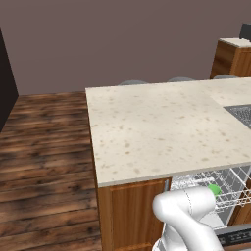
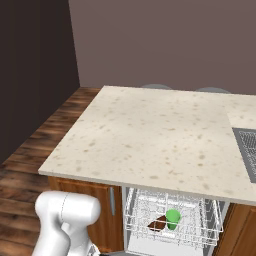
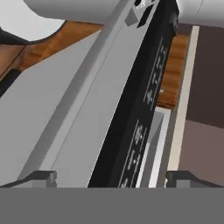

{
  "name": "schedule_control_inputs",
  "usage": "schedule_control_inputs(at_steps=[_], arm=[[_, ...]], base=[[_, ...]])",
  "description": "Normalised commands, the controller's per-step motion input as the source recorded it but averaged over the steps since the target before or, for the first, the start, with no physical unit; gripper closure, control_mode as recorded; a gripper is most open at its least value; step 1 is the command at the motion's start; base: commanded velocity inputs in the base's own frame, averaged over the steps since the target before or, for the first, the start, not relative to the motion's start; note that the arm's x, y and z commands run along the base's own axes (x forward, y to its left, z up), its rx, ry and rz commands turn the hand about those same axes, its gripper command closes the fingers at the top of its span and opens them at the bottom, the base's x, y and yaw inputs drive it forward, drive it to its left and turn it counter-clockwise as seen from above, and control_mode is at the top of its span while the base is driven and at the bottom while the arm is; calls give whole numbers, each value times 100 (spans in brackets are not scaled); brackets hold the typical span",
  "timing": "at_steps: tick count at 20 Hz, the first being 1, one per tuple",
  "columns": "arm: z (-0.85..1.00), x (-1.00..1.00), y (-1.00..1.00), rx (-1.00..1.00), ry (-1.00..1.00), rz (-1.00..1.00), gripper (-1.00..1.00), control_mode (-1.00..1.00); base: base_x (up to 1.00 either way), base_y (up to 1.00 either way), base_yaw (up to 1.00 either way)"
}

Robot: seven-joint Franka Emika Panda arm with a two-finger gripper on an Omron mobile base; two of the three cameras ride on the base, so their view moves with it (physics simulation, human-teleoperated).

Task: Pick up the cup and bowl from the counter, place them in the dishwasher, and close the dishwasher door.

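Sitting in the white wire rack of the dishwasher, the green cup touches the reddish-brown bowl on its left. I see the rack pulled out under the speckled bench. In my hand view, the end effector has its fingertips spread wide, straddling the dishwasher door, its bar handle and dark control strip.
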Motion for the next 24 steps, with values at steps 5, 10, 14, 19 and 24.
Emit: schedule_control_inputs(at_steps=[5,10,14,19,24], arm=[[-87,-22,-23,-13,-26,-2,-100,-100],[-70,-6,-43,-9,-23,-1,-100,-100],[-79,0,-28,-15,-18,-1,-100,-100],[-95,0,-24,-20,-18,0,-100,-100],[-87,0,-26,-22,-18,0,-100,-100]], base=[[0,0,0],[0,0,0],[0,0,0],[0,0,0],[0,0,0]])
